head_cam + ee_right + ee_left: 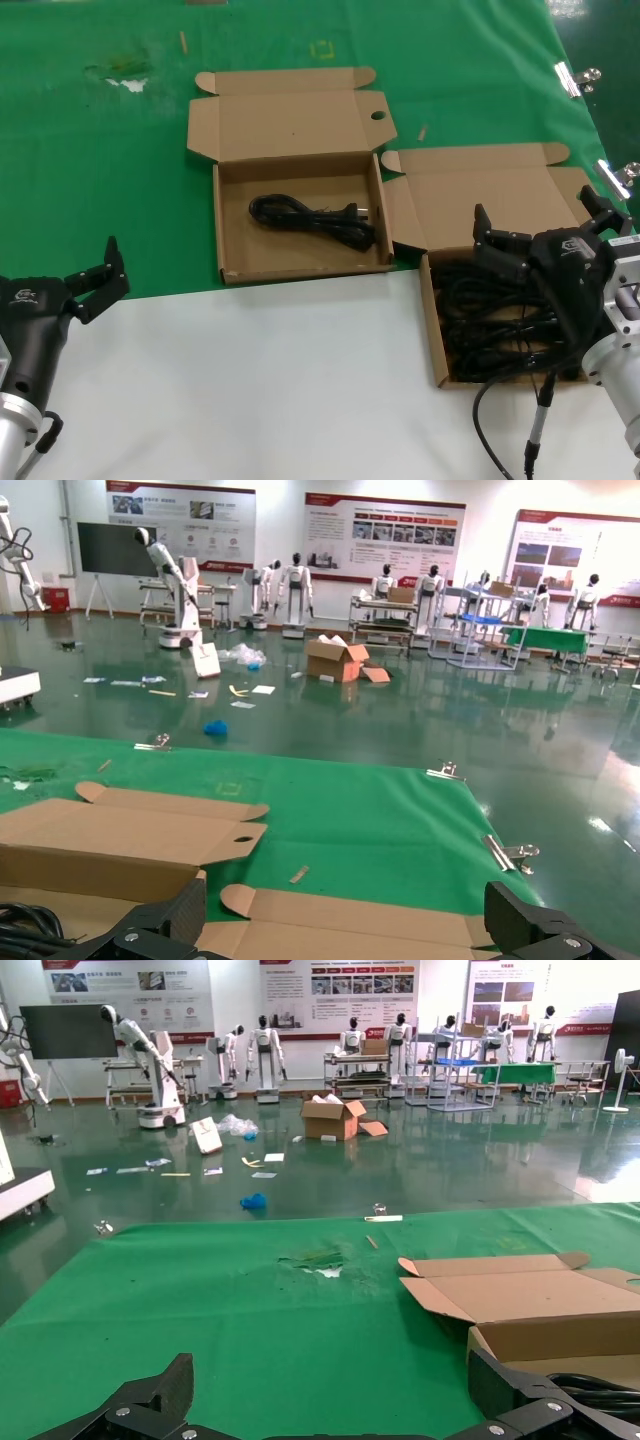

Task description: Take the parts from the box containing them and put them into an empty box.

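Two flat brown cartons lie open on the green cloth. The right box (432, 330) holds a pile of several black power cords (490, 320). My right gripper (533, 207) hovers over that box's far part and its lid (350, 920), open, with nothing between its fingers. The centre box (300, 265) holds one coiled cord (312, 220); its corner (545, 1335) and a bit of cord (590, 1385) show in the left wrist view. My left gripper (97, 272) waits open and empty at the table's near left, over the cloth's edge (335, 1385).
My own black cable with a metal tip (540, 415) hangs in front of the right box. Metal clips (575, 78) hold the cloth at the right edge. Small scraps (125, 75) lie on the far cloth. White tabletop (280, 380) runs along the front.
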### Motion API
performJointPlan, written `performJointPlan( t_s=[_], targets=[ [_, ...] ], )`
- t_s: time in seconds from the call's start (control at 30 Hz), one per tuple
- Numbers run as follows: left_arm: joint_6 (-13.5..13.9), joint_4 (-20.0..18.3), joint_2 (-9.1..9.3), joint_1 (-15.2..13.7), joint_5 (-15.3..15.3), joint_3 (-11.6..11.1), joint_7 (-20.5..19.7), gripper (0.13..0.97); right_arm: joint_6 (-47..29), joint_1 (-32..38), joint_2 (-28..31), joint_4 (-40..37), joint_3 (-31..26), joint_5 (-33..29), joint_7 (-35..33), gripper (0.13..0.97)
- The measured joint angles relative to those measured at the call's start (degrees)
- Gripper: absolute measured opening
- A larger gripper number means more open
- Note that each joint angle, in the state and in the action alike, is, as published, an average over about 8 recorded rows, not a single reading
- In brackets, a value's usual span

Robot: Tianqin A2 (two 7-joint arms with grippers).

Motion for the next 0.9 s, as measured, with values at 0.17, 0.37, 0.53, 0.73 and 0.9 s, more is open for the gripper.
performJointPlan(
  t_s=[0.17, 0.37, 0.53, 0.73, 0.9],
  targets=[
    [0.0, 0.0, 0.0, 0.0, 0.0, 0.0, 0.0, 0.966, 0.0, 0.0, 0.0, 0.0, 0.0, 0.0, 0.0, 0.966],
    [0.0, 0.0, 0.0, 0.0, 0.0, 0.0, 0.0, 0.966, 0.0, 0.0, 0.0, 0.0, 0.0, 0.0, 0.0, 0.966],
    [0.0, 0.0, 0.0, 0.0, 0.0, 0.0, 0.0, 0.966, 0.0, 0.0, 0.0, 0.0, 0.0, 0.0, 0.0, 0.966],
    [0.0, 0.0, 0.0, 0.0, 0.0, 0.0, 0.0, 0.966, 0.0, 0.0, 0.0, 0.0, 0.0, 0.0, 0.0, 0.966],
    [0.0, 0.0, 0.0, 0.0, 0.0, 0.0, 0.0, 0.966, 0.0, 0.0, 0.0, 0.0, 0.0, 0.0, 0.0, 0.966]
  ],
)
